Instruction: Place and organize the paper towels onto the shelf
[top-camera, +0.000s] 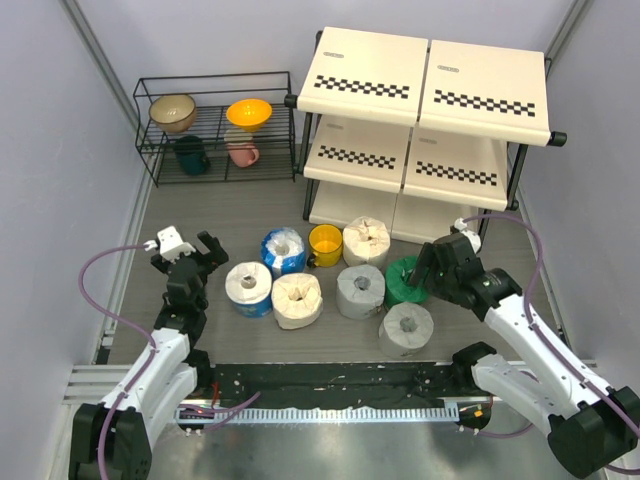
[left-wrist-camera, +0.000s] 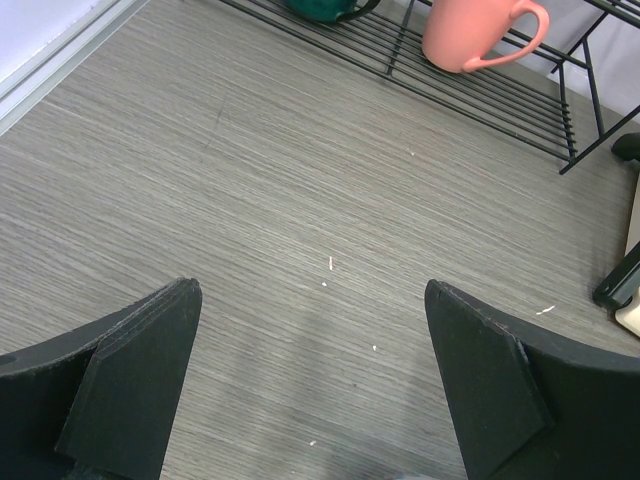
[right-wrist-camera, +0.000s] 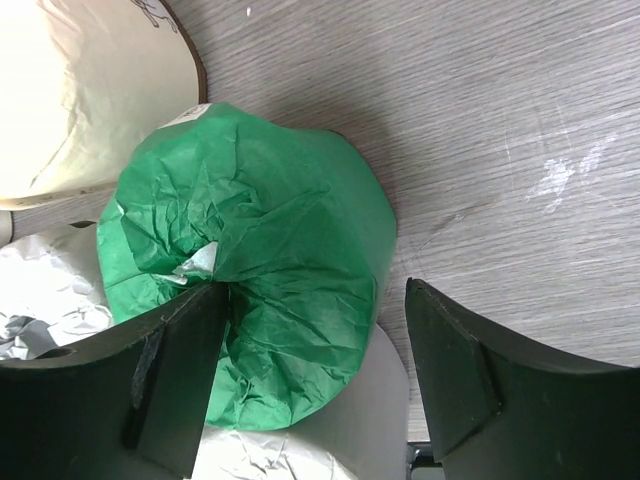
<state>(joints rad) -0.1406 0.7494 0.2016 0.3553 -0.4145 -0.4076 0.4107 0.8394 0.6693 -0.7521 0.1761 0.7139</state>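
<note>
seven paper towels (top-camera: 297, 300), one shelf (top-camera: 425, 90)

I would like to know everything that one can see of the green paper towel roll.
The green roll is a fat cylinder wrapped in crinkled green paper. The paper is tucked into its hollow core, where a bit of silvery white shows. It stands upright on the grey wood-grain table, close among a cream roll and grey-white rolls. The right gripper is open over it, one finger at the core and the other outside the wall. Contact cannot be told.
</note>
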